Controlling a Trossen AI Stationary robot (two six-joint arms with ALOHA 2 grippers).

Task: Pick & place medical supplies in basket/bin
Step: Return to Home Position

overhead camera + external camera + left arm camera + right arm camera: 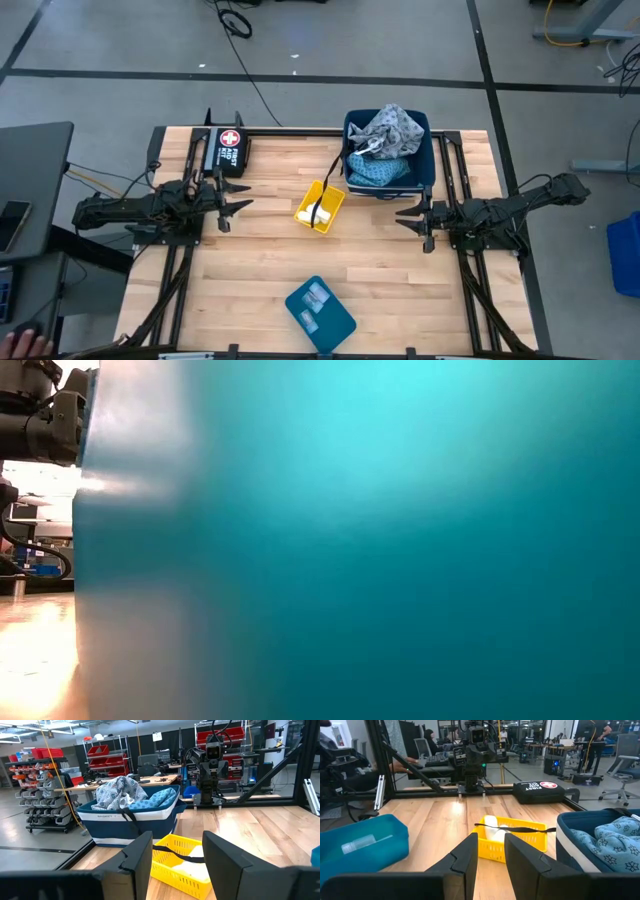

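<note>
A small yellow basket (320, 206) sits mid-table with white rolls (492, 823) inside and a black strap across its top. A navy basket (390, 150) at the far edge holds a grey patterned pad (117, 792) lying on a blue one (161, 799). A teal bin (320, 310) near the front edge contains clear packets (357, 842). My left gripper (230, 208) hovers open to the left of the yellow basket. My right gripper (412, 220) hovers open to its right. Both point at the basket and touch nothing.
A black first-aid case (228, 150) lies at the far left of the table. The teal bin's wall (350, 540) fills almost the whole low view. Bare wood lies between each gripper and the yellow basket. A person sits at a desk beyond the table in the right wrist view.
</note>
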